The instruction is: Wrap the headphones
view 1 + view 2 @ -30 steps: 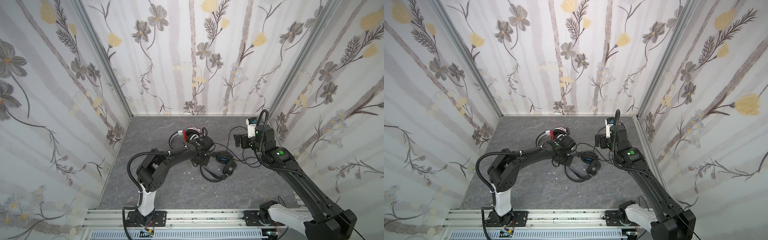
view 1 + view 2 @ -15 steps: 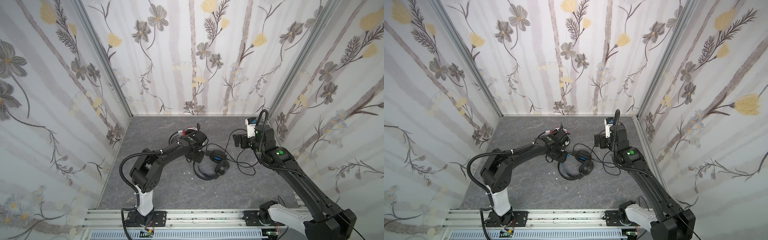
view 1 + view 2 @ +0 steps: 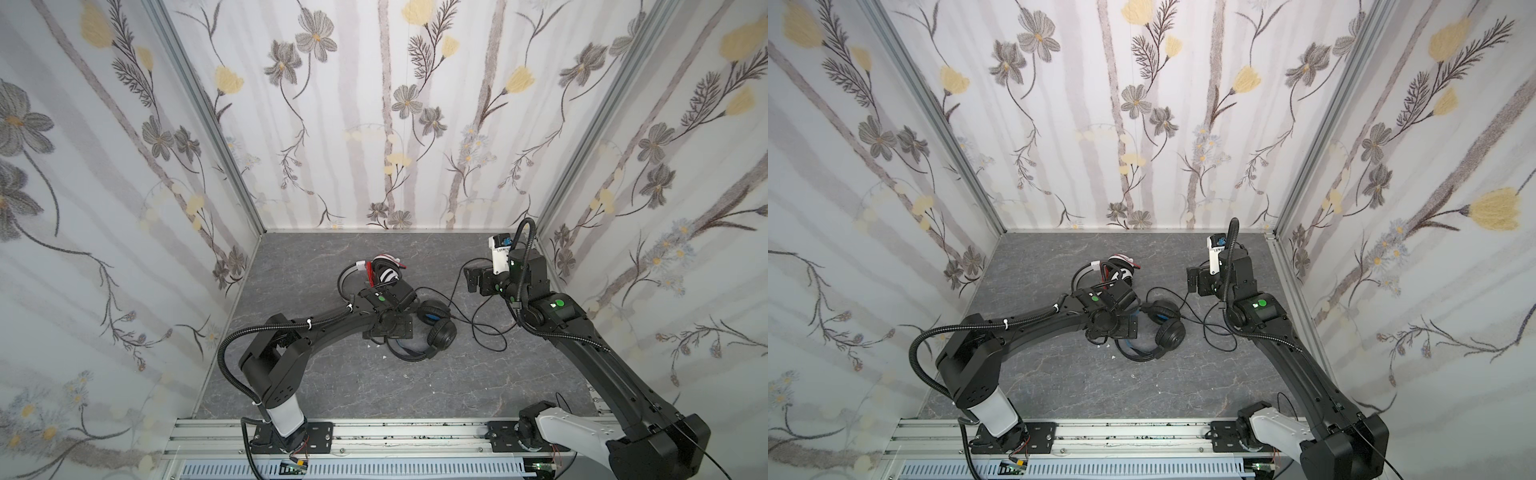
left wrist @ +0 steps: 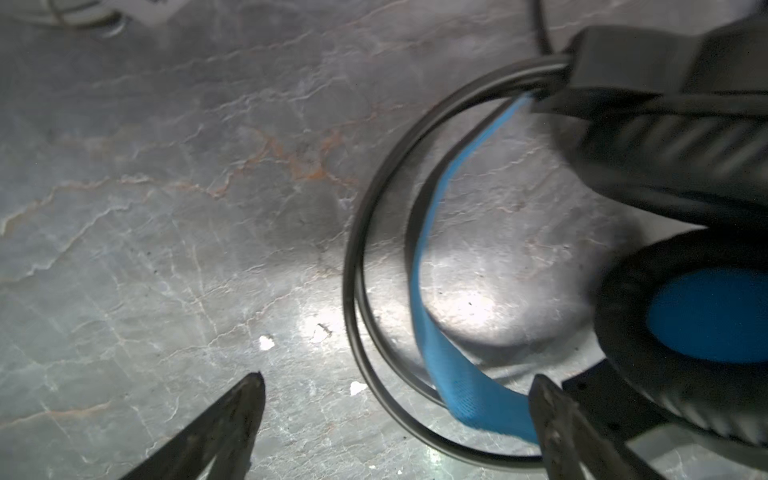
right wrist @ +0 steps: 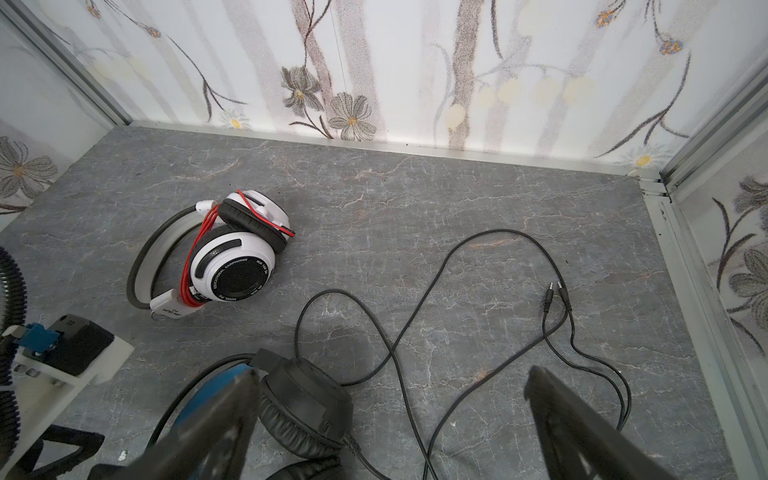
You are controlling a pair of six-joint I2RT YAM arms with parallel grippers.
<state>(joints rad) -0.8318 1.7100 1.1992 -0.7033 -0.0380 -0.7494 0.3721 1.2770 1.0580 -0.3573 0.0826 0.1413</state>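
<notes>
The black headphones [image 3: 441,333] with blue accents lie mid-floor, ear cups side by side and headband [image 4: 353,232] flat on the floor. Their black cord [image 5: 457,257] trails loose to the right and ends in two plugs [image 5: 555,293]. My left gripper [image 4: 398,379] points down over the headband, open, its fingers astride the band's wires and the blue strap [image 4: 440,332] and gripping nothing. The white headphones [image 5: 232,257] lie behind, with the red cord [image 5: 199,237] wound round them. My right gripper [image 5: 392,374] hangs open at the back right [image 3: 471,280], above the loose cord.
Flowered walls close the grey stone floor [image 3: 332,390] on three sides. A rail [image 3: 374,432] with both arm bases runs along the front. Small white scraps [image 4: 266,341] lie on the floor by the left gripper.
My left gripper dragged the black headphones leftward, then opened and let them go. They now rest on the floor. The right arm has not moved.
</notes>
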